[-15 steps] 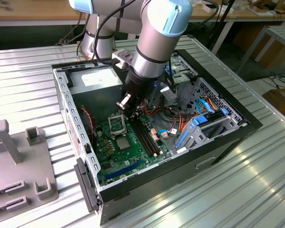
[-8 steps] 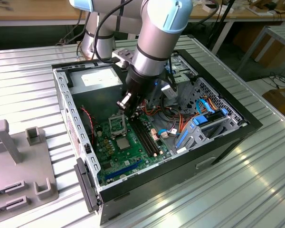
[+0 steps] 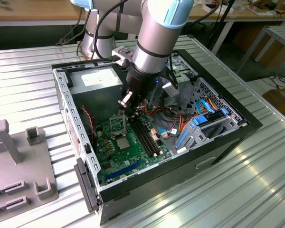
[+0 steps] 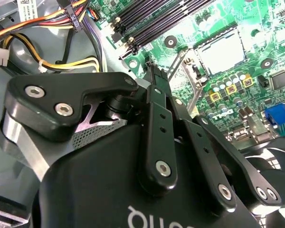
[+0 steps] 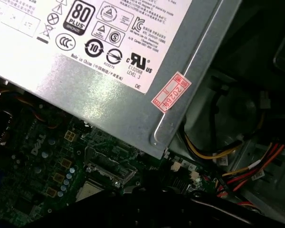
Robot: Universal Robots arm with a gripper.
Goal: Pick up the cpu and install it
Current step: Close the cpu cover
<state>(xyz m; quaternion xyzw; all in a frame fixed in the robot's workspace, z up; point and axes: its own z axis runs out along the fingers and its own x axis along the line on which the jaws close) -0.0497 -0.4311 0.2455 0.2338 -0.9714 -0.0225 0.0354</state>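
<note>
The gripper hangs low inside an open computer case, above the motherboard and near the board's edge that faces the power supply. In the second wrist view its black fingers run to a narrow point. The tips look pressed together, with nothing seen between them, though the angle is steep. A thin metal lever of the socket rises just beside the tips; I cannot tell whether they touch it.

The cpu is apart from the gripper. It lies flat in the square socket near the middle of the motherboard, silver-grey face up. The socket's hinged plate stands open at the socket's edge toward the power supply. The long black memory slots run just beside the socket, on the side toward the bundled orange and yellow cables.

The case lies on its side on a ribbed metal table. A grey moulded fixture sits well apart from it, at the table's edge on the exterior view's left.
</note>
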